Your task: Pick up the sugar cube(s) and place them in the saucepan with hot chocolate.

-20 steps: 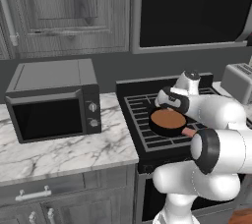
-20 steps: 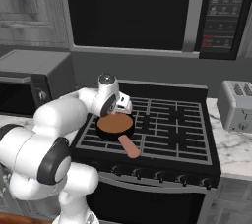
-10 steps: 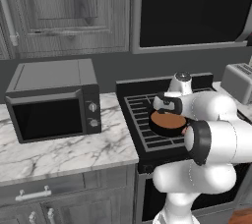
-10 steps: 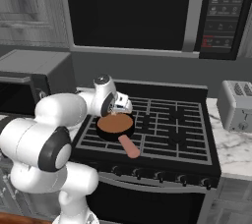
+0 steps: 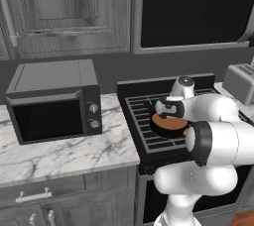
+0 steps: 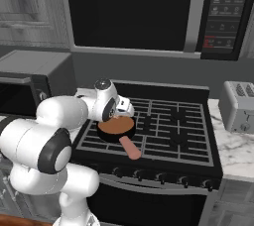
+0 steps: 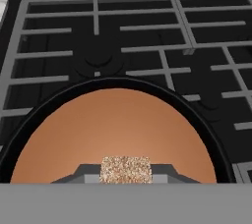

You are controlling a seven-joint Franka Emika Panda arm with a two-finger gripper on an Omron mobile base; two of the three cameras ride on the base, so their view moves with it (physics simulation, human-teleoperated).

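Note:
The saucepan with hot chocolate (image 5: 169, 125) (image 6: 117, 129) is a shallow black pan on the front left burner of the stove, its salmon-pink handle (image 6: 130, 148) pointing toward the front. In the hand view its brown surface (image 7: 113, 129) lies directly below my gripper (image 7: 125, 171). A speckled tan sugar cube (image 7: 125, 169) is pinched between my fingertips (image 7: 81, 174), just above the brown surface. From the base views my gripper (image 5: 166, 108) (image 6: 124, 109) hangs over the pan's far side, shut on the cube.
The black stove grates (image 6: 168, 121) spread to the right of the pan. A microwave (image 5: 49, 101) stands on the marble counter (image 5: 64, 148) to the left. A toaster (image 6: 238, 106) sits right of the stove. Cabinets and a dark oven window hang above.
My hand has shifted a little to the left and down, closer over the pan, still gripping the sugar cube. The pan has not moved.

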